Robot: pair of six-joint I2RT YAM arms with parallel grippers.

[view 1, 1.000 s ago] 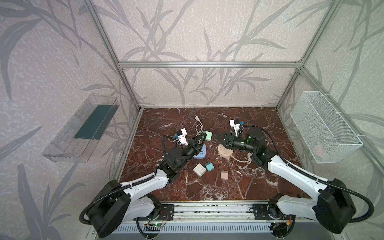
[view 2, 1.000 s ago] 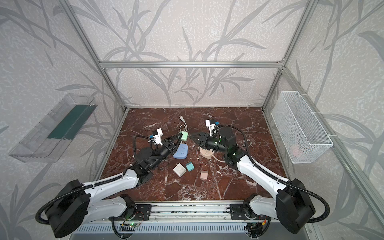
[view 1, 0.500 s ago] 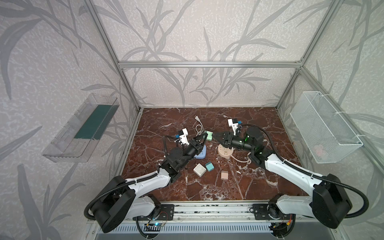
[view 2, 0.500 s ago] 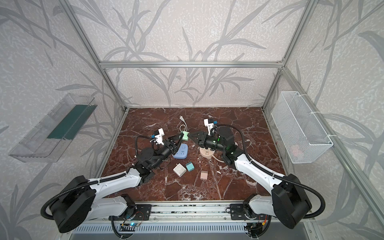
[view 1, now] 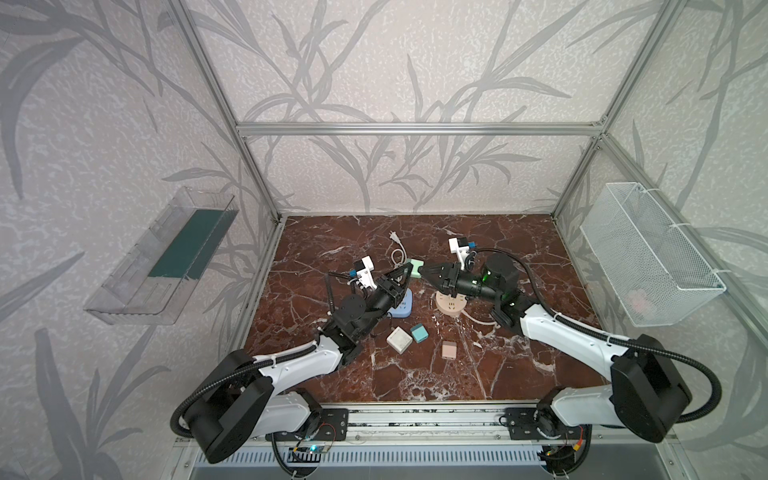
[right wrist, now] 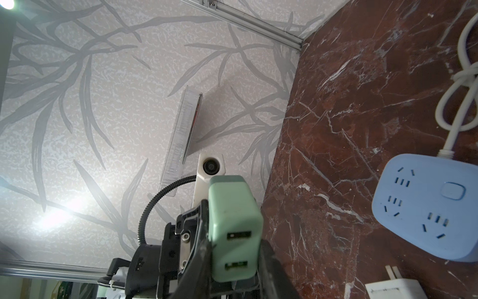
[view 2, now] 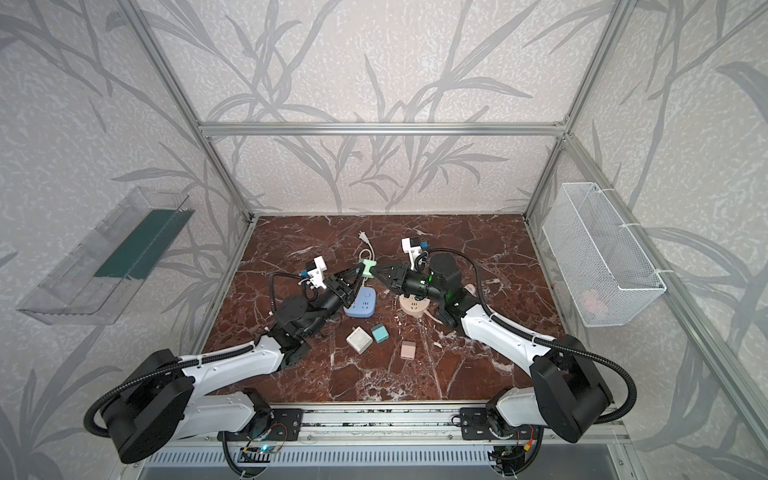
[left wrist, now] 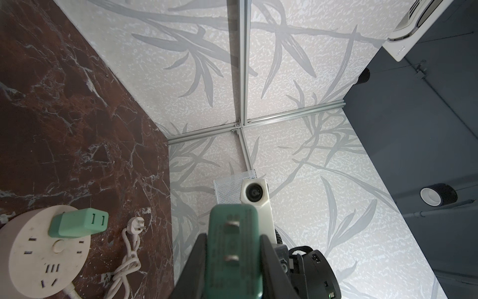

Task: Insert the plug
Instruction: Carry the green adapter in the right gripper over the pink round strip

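The left gripper [view 1: 409,271] is clamped on the green plug [view 1: 416,265], its fingers [left wrist: 195,261] pressed to both sides of the end that shows the 2 prongs. The plug hangs in the air above the marble table [view 1: 332,237], bridging the 2 sets of fingertips. The right gripper [view 1: 424,271] meets it from the far end: its fingers [right wrist: 270,261] lie against both flanks by the 2 USB ports, nearly closed and seemingly pinching it. Below the left fingers lies the blue power strip [view 1: 404,307]; below the right fingers lies the round power strip [left wrist: 23,248], which carries another green adapter [left wrist: 77,222]. I judge this a hand-over: nothing is inserted yet, and release, aligning and pushing in remain.
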